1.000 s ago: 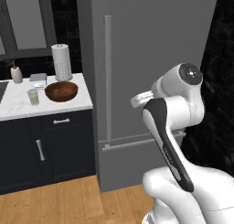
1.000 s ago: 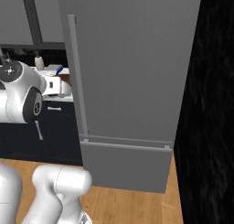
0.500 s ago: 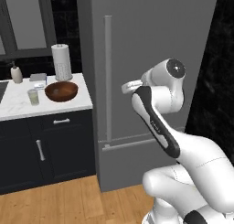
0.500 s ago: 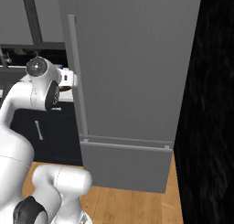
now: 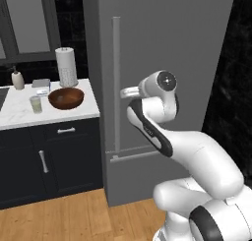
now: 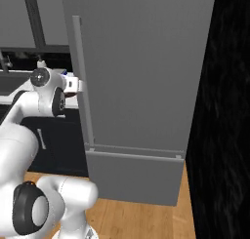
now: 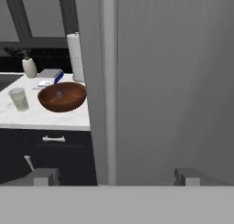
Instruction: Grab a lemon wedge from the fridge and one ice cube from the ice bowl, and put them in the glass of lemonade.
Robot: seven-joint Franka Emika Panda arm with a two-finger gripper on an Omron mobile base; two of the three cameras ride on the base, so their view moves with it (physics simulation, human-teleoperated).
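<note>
Close up, the jaws (image 7: 114, 175) stand wide apart, facing the smooth grey fridge's (image 7: 169, 81) long bar handle (image 7: 109, 81), seemingly not touching. Beyond, on the marble desk (image 7: 45, 118), the glossy round ice bowl (image 7: 62, 96) sits beside the clear glass of lemonade (image 7: 19, 98).

Glossy white rounded arm (image 5: 192, 151) w/ dark joint caps, black side stripe, grey base ring.
</note>
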